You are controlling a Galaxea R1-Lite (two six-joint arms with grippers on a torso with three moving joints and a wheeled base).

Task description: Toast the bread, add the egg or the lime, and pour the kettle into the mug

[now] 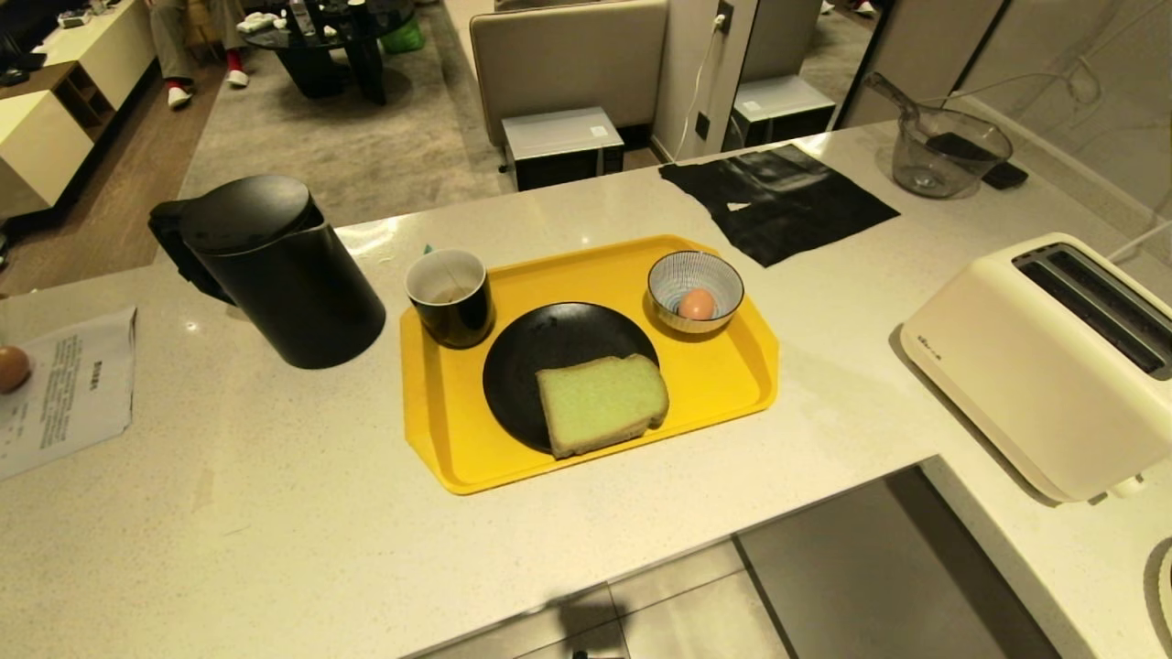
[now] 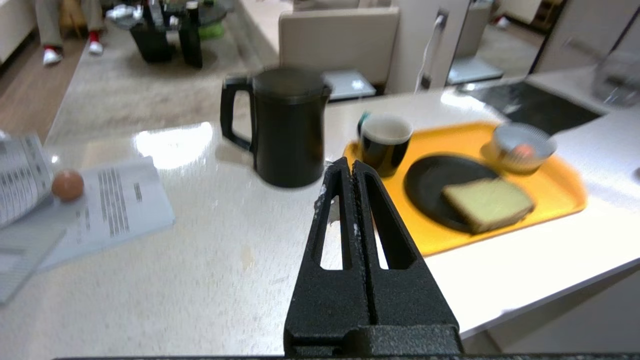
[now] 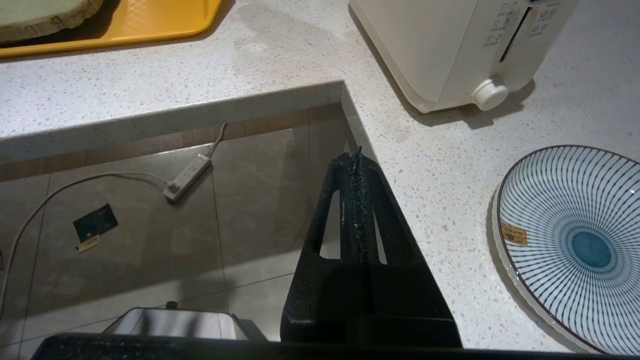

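The bread [image 1: 602,403] lies on a black plate [image 1: 531,352] on the yellow tray [image 1: 732,384]. An egg [image 1: 697,304] sits in the striped bowl [image 1: 723,279] at the tray's back right. The black mug [image 1: 450,297] stands at the tray's back left, with the black kettle [image 1: 279,270] left of it on the counter. A second egg [image 1: 11,368] rests on papers at the far left. My left gripper [image 2: 351,167] is shut and empty, held above the counter short of the kettle [image 2: 289,127] and mug [image 2: 384,142]. My right gripper [image 3: 356,157] is shut and empty, low by the counter's inner corner.
A cream toaster [image 1: 1053,366] stands at the right. A striped plate [image 3: 580,245] lies near it. A black cloth [image 1: 778,201] and a clear measuring jug [image 1: 948,146] are at the back. Papers [image 1: 69,389] lie at the left. A power strip [image 3: 187,177] is on the floor.
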